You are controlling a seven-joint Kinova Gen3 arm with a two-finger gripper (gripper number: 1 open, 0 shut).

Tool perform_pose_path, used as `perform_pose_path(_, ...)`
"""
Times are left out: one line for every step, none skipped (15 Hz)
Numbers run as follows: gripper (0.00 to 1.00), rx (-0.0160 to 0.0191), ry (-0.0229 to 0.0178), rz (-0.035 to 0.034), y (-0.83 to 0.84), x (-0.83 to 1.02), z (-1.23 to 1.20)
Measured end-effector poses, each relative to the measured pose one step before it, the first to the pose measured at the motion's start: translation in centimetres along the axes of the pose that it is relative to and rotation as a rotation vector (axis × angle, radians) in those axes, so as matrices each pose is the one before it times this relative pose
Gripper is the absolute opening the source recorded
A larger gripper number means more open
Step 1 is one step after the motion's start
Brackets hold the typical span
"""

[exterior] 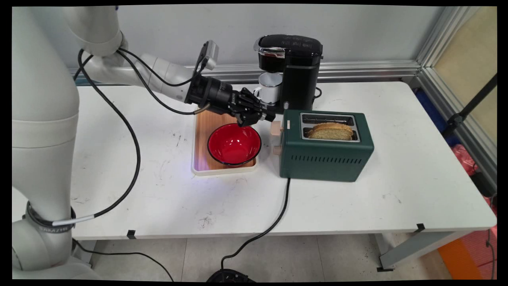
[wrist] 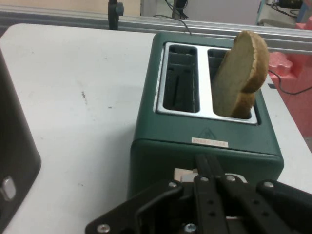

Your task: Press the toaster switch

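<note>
Bread in toaster (near slot)

Arm low, horizontal; gripper fingers together.

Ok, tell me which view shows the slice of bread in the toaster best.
The hand view: the bread fills it large, standing out of the green toaster's right-hand slot, its face and crust plain. The main view shows it small, only the top edge rising from the nearer slot.
</note>
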Motion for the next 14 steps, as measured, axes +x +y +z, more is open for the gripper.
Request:
perform_pose_path(0.00, -0.00117, -0.00117, -0.00123, 0.063, -0.024, 0.132)
perform_pose_path(0.00, -0.00140, -0.00104, -0.00073, 0.083, -0.021, 0.143)
perform_pose_path(0.00, -0.00200, -0.00097, 0.00015, 0.083, -0.015, 0.153)
perform_pose_path(0.00, -0.00218, -0.00087, 0.00032, 0.094, -0.012, 0.165)
perform_pose_path(0.00, -0.00232, -0.00077, 0.00028, 0.090, -0.021, 0.182)
perform_pose_path(0.00, -0.00198, -0.00069, 0.00065, 0.074, -0.018, 0.151)
perform_pose_path(0.00, -0.00225, -0.00089, 0.00085, 0.078, -0.032, 0.179)
perform_pose_path(0.00, -0.00148, -0.00085, 0.00098, 0.048, -0.037, 0.132)
perform_pose_path(0.00, -0.00151, -0.00108, 0.00095, 0.042, -0.039, 0.130)
perform_pose_path(0.00, -0.00163, -0.00185, 0.00126, 0.049, -0.081, 0.164)
perform_pose_path(0.00, -0.00156, -0.00137, 0.00093, 0.039, -0.073, 0.133)
perform_pose_path(0.00, -0.00161, -0.00212, 0.00070, 0.041, -0.112, 0.141)
perform_pose_path(0.00, -0.00159, -0.00243, 0.00101, 0.033, -0.119, 0.136)
perform_pose_path(0.00, -0.00145, -0.00235, 0.00099, 0.026, -0.122, 0.131)
